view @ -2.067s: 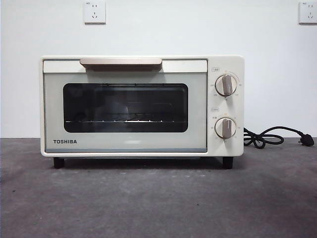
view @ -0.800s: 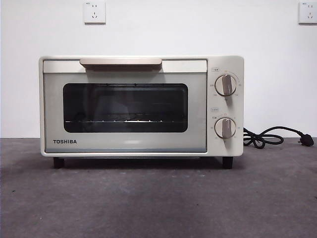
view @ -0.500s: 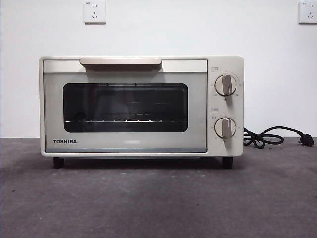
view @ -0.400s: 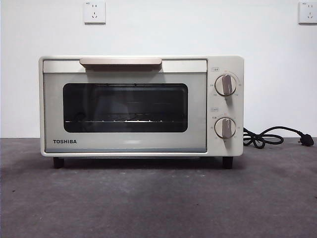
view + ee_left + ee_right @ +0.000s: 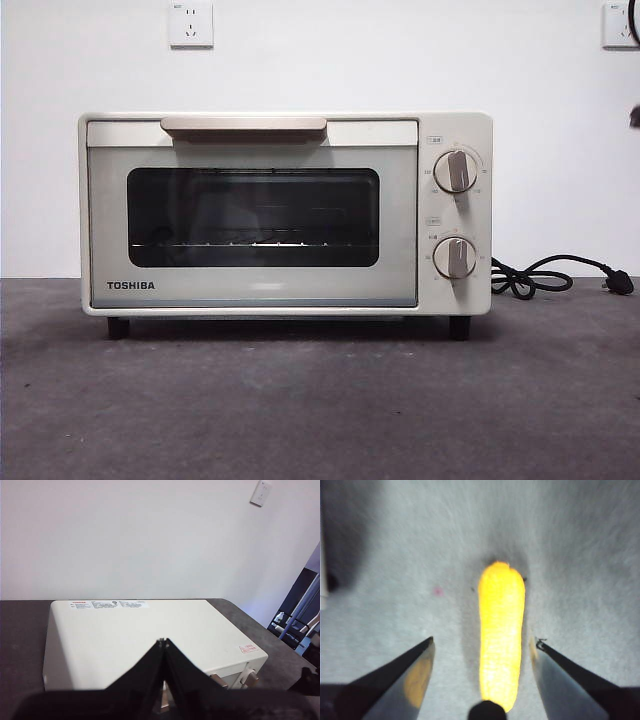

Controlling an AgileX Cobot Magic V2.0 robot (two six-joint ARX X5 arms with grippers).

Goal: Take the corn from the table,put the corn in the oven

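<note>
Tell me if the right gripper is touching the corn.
Apart. The right wrist view shows the right gripper open, table visible between each jaw and the corn.

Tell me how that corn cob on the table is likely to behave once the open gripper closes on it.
The corn looks rounded and long, so it may roll sideways on the table if one jaw touches first. Its surface seems bumpy, but it could slip in a light pinch. It lies lengthwise between the right gripper's open jaws, so a grip across its middle seems likely to hold.
</note>
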